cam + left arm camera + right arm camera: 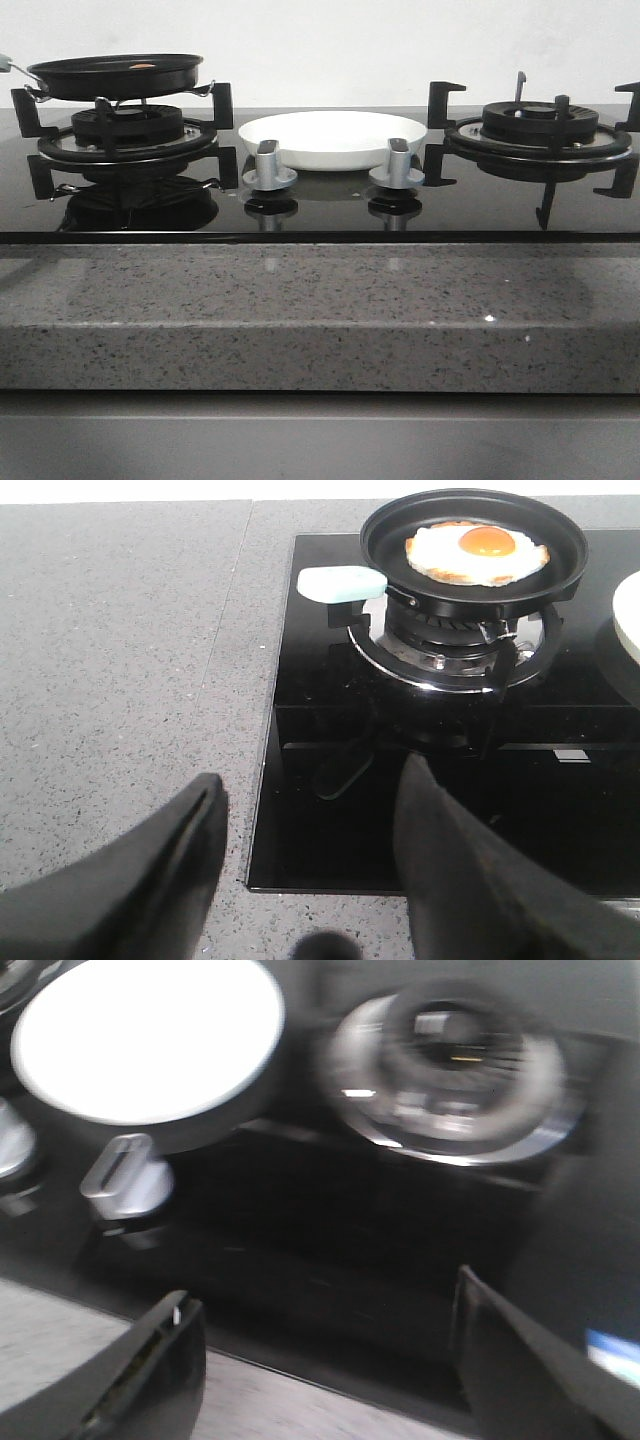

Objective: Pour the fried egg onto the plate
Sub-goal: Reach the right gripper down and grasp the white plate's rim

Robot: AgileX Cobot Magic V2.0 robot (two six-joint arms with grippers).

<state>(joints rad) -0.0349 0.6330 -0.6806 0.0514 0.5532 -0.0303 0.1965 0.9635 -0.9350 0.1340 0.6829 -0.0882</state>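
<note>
The fried egg (478, 552), white with an orange yolk, lies in a black frying pan (480, 585) with a pale green handle (340, 583) on the left burner. In the front view the pan (118, 76) sits on the left burner and only the yolk (142, 67) shows. The white plate (332, 139) stands on the hob between the burners; it also shows in the right wrist view (148, 1038). My left gripper (310, 785) is open and empty, raised above the hob's near left corner. My right gripper (325, 1305) is open and empty over the hob's front edge.
Two silver knobs (269, 166) (398, 166) stand in front of the plate. The right burner (538, 130) with black pan supports is bare. A speckled grey counter (320, 310) runs along the front and to the left of the black glass hob (440, 780).
</note>
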